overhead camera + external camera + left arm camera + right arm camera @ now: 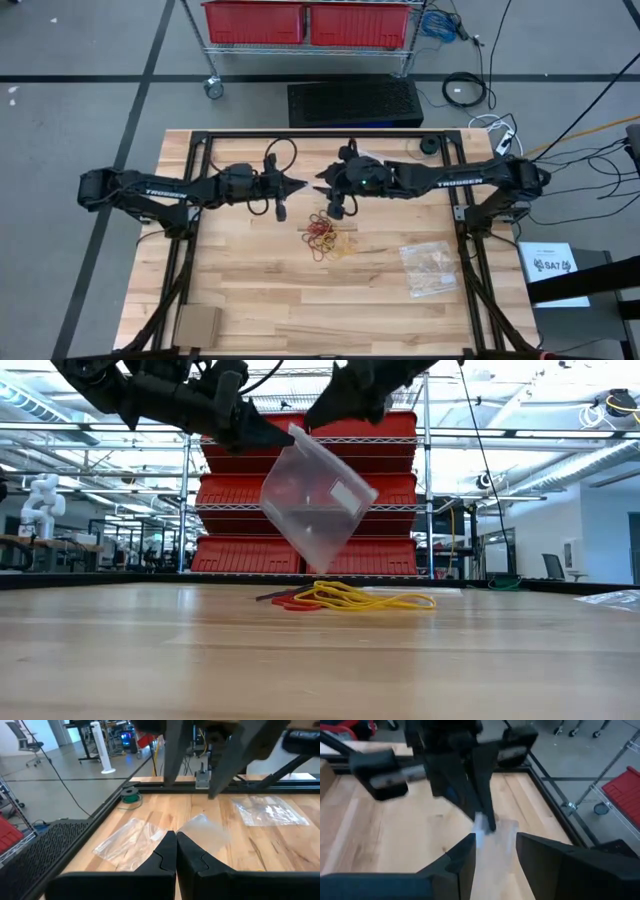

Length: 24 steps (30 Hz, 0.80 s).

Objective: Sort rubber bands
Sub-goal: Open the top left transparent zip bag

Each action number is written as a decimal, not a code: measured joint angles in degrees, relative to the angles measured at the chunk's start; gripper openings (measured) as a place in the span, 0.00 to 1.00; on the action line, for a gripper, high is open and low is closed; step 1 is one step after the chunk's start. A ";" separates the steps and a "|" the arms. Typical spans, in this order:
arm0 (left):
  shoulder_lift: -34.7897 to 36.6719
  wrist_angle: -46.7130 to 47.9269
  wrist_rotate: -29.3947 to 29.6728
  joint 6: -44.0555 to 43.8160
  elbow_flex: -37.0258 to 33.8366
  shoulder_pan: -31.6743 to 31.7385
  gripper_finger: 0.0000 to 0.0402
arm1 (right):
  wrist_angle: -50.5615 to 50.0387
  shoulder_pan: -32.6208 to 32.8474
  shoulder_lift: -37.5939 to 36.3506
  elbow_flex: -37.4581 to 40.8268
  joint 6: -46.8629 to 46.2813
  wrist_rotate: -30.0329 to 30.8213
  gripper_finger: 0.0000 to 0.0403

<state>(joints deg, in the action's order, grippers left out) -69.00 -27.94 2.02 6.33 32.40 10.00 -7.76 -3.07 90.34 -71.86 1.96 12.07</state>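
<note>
Above the rubber bands [328, 236], left gripper [302, 186] jaws clamped on clear bag [315, 495], right gripper [320, 189] jaws apart

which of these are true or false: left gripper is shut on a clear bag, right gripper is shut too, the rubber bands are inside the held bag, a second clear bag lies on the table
1. The left gripper is shut on the clear bag. True; it hangs tilted above the table.
2. The right gripper is shut too. False: its fingers stand apart at the bag's edge.
3. The rubber bands are inside the held bag. False: they lie piled on the table beneath it.
4. A second clear bag lies on the table. True, on the right arm's side.
</note>
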 joint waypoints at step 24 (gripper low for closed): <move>-0.03 0.65 1.78 0.04 0.00 0.00 0.00 | -1.20 -0.30 5.45 -3.14 -1.89 2.91 0.02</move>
<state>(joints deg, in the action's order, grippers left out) -69.04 -27.29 3.81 6.37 32.40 10.00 -8.95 -3.37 95.79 -75.00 0.06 14.98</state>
